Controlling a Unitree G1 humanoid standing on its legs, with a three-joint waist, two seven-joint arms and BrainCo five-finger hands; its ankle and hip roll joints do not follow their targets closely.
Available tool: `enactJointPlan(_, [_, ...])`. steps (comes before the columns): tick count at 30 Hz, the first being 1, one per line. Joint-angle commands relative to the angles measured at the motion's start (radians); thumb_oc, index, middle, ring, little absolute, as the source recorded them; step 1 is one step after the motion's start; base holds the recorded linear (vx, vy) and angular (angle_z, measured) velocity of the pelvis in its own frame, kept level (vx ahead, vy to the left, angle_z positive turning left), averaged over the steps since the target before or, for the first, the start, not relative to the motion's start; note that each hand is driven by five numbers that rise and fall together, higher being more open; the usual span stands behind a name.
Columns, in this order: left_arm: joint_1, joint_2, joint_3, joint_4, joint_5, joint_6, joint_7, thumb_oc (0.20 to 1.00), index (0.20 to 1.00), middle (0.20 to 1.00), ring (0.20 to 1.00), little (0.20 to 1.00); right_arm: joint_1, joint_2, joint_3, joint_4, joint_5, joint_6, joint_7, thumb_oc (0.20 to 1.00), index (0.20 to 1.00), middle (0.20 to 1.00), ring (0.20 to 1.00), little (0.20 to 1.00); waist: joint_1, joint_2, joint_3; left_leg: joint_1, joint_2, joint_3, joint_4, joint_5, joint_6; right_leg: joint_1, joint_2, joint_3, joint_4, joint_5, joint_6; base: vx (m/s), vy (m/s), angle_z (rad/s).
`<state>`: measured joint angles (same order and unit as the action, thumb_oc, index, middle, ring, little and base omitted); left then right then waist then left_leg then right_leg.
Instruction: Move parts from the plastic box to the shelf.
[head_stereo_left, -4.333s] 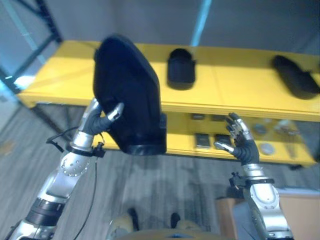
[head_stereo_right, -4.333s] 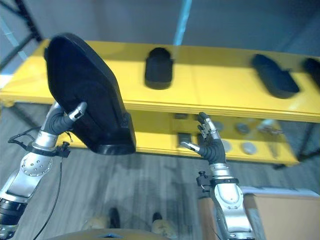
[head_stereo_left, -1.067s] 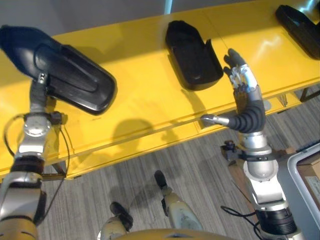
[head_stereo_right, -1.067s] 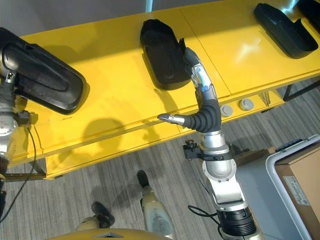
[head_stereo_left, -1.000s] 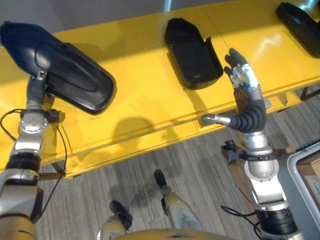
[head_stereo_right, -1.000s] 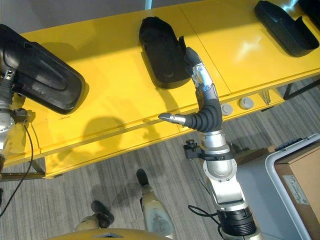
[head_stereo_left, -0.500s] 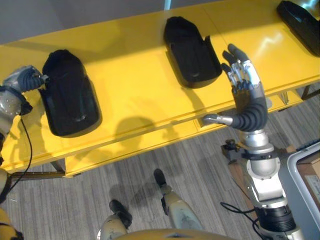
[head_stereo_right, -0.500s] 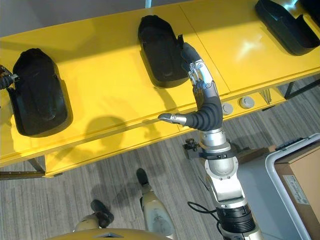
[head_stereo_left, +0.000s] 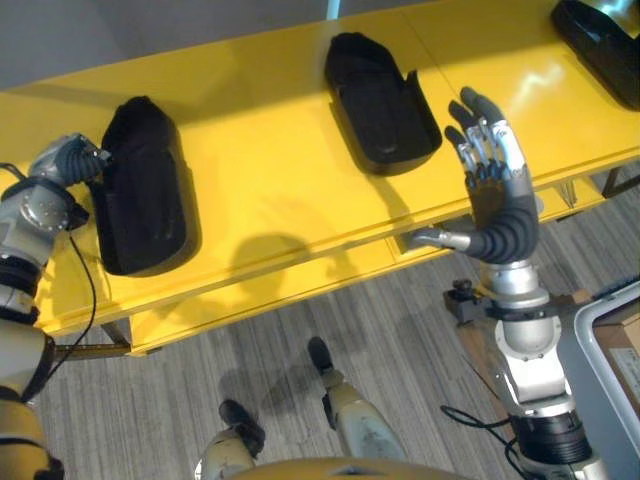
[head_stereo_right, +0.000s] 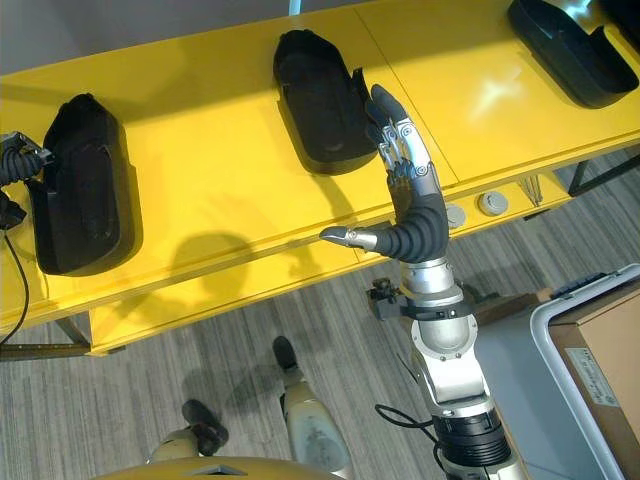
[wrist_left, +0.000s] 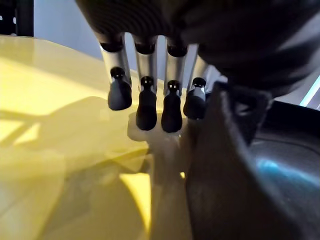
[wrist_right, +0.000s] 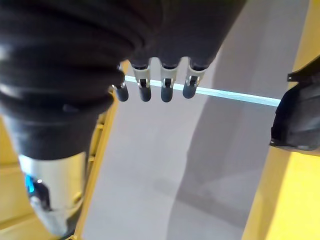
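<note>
A large black moulded part lies flat on the left end of the yellow shelf. My left hand is at the part's left rim. In the left wrist view its fingers hang straight beside the part's wall and are not wrapped round it; the thumb is hidden. My right hand is raised in front of the shelf's middle, open and holding nothing, its fingers spread in the air.
A second black part lies at the shelf's middle, and a third at the far right. Small round items sit on the lower shelf. A grey plastic box holding a cardboard carton stands at the lower right.
Over the last few seconds my left hand lowered the tilted black part flat onto the shelf's left end, and now rests at its rim. The right hand stayed raised and open.
</note>
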<state>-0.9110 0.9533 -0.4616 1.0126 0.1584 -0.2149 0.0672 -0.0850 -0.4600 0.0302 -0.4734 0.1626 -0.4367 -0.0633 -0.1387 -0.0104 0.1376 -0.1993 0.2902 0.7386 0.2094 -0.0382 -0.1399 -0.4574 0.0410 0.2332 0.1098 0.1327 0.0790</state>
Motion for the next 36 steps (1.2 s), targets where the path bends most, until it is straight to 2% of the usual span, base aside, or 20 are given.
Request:
enactJointPlan(1, [-0.013, -0.023, 0.097, -0.015, -0.034, -0.002, 0.084, 1.000, 1.000, 1.000, 1.000, 1.000, -0.008, -0.010, -0.055, -0.054, 0.035, -0.074, 0.020, 1.000, 1.000, 1.000, 1.000, 1.000, 0.015, 0.051, 0.021, 0.171, 0.012, -0.005, 0.091, -0.213, -0.046, -0.026, -0.011, -0.053, 0.096, -0.144, 0.183, 0.00, 0.000, 0.00])
enactJointPlan(9, [0.017, -0.057, 0.183, -0.039, -0.094, -0.017, 0.151, 1.000, 1.000, 1.000, 1.000, 1.000, 0.040, -0.027, -0.041, -0.049, 0.024, -0.065, 0.028, 1.000, 1.000, 1.000, 1.000, 1.000, 0.016, 0.054, -0.005, 0.200, 0.009, -0.001, 0.091, -0.217, -0.044, 0.005, -0.013, -0.049, 0.107, -0.160, 0.183, 0.00, 0.000, 0.00])
enactJointPlan(17, [0.025, -0.047, 0.216, -0.100, -0.105, -0.043, 0.221, 1.000, 1.000, 1.000, 1.000, 1.000, 0.091, -0.032, -0.036, -0.034, 0.028, -0.060, 0.041, 1.000, 1.000, 1.000, 1.000, 1.000, 0.021, 0.052, -0.041, 0.262, -0.002, -0.005, 0.083, -0.224, -0.037, 0.061, -0.030, -0.052, 0.114, -0.174, 0.183, 0.01, -0.009, 0.01])
enactJointPlan(22, [-0.009, -0.049, 0.212, -0.166, -0.106, -0.057, 0.268, 1.000, 1.000, 1.000, 1.000, 1.000, 0.098, -0.054, 0.012, -0.010, 0.073, -0.050, 0.097, 1.000, 1.000, 1.000, 1.000, 1.000, 0.030, 0.041, -0.068, 0.299, -0.021, -0.021, 0.064, -0.222, -0.032, 0.099, -0.041, -0.054, 0.109, -0.179, 0.183, 0.00, -0.027, 0.05])
enactJointPlan(24, [-0.005, -0.054, 0.217, -0.299, -0.122, -0.098, 0.282, 1.000, 1.000, 1.000, 1.000, 1.000, 0.095, -0.076, 0.047, 0.024, 0.133, -0.032, 0.147, 1.000, 1.000, 1.000, 1.000, 1.000, 0.047, 0.020, -0.082, 0.310, -0.035, -0.045, 0.042, -0.218, -0.027, 0.122, -0.051, -0.057, 0.094, -0.174, 0.183, -0.03, -0.047, 0.15])
enactJointPlan(26, [0.010, -0.055, 0.228, -0.359, -0.131, -0.113, 0.286, 1.000, 1.000, 1.000, 1.000, 1.000, 0.094, -0.076, 0.059, 0.046, 0.159, -0.022, 0.165, 1.000, 1.000, 1.000, 1.000, 1.000, 0.053, 0.012, -0.085, 0.314, -0.041, -0.054, 0.034, -0.215, -0.024, 0.131, -0.056, -0.061, 0.088, -0.170, 0.183, -0.03, -0.041, 0.25])
enactJointPlan(27, [0.054, -0.062, 0.254, -0.474, -0.157, -0.141, 0.296, 1.000, 1.000, 1.000, 1.000, 1.000, 0.095, -0.073, 0.084, 0.083, 0.193, -0.006, 0.193, 1.000, 1.000, 1.000, 1.000, 1.000, 0.067, -0.002, -0.088, 0.323, -0.051, -0.071, 0.020, -0.213, -0.019, 0.144, -0.066, -0.069, 0.081, -0.166, 0.183, -0.04, -0.042, 0.28])
enactJointPlan(29, [0.095, -0.073, 0.277, -0.541, -0.177, -0.155, 0.294, 1.000, 1.000, 1.000, 1.000, 1.000, 0.092, -0.074, 0.100, 0.111, 0.205, 0.003, 0.204, 1.000, 1.000, 1.000, 1.000, 1.000, 0.072, -0.007, -0.090, 0.328, -0.056, -0.080, 0.013, -0.213, -0.016, 0.152, -0.071, -0.076, 0.078, -0.166, 0.183, -0.02, -0.021, 0.25])
enactJointPlan(30, [0.168, -0.095, 0.305, -0.661, -0.190, -0.184, 0.290, 1.000, 1.000, 1.000, 1.000, 1.000, 0.094, -0.072, 0.109, 0.145, 0.184, 0.020, 0.206, 1.000, 1.000, 1.000, 1.000, 1.000, 0.093, -0.019, -0.093, 0.332, -0.061, -0.098, 0.007, -0.218, -0.012, 0.164, -0.079, -0.085, 0.078, -0.168, 0.183, 0.01, -0.004, 0.33])
enactJointPlan(32, [0.222, -0.113, 0.331, -0.727, -0.188, -0.188, 0.282, 1.000, 1.000, 1.000, 1.000, 1.000, 0.097, -0.068, 0.123, 0.166, 0.176, 0.028, 0.210, 1.000, 1.000, 1.000, 1.000, 1.000, 0.097, -0.020, -0.097, 0.333, -0.064, -0.108, 0.008, -0.222, -0.009, 0.170, -0.083, -0.090, 0.078, -0.170, 0.183, 0.01, 0.004, 0.35])
enactJointPlan(34, [0.349, -0.173, 0.373, -0.887, -0.184, -0.218, 0.265, 1.000, 1.000, 1.000, 1.000, 1.000, 0.095, -0.037, 0.144, 0.228, 0.191, 0.050, 0.219, 1.000, 1.000, 1.000, 1.000, 1.000, 0.130, -0.028, -0.096, 0.334, -0.069, -0.128, 0.012, -0.229, -0.002, 0.186, -0.093, -0.099, 0.078, -0.177, 0.183, 0.00, 0.012, 0.20])
enactJointPlan(35, [0.358, -0.174, 0.379, -0.894, -0.183, -0.215, 0.263, 1.000, 1.000, 1.000, 1.000, 1.000, 0.095, -0.039, 0.147, 0.230, 0.191, 0.050, 0.220, 1.000, 1.000, 1.000, 1.000, 1.000, 0.128, -0.027, -0.097, 0.334, -0.069, -0.128, 0.012, -0.230, -0.002, 0.186, -0.093, -0.099, 0.078, -0.178, 0.183, -0.07, -0.065, 0.24])
enactJointPlan(36, [0.400, -0.196, 0.391, -0.938, -0.180, -0.219, 0.252, 1.000, 1.000, 1.000, 1.000, 1.000, 0.088, -0.028, 0.159, 0.243, 0.201, 0.058, 0.228, 1.000, 1.000, 1.000, 1.000, 1.000, 0.138, -0.042, -0.093, 0.324, -0.071, -0.122, 0.014, -0.202, 0.000, 0.182, -0.098, -0.097, 0.072, -0.157, 0.183, -0.08, -0.066, 0.28])
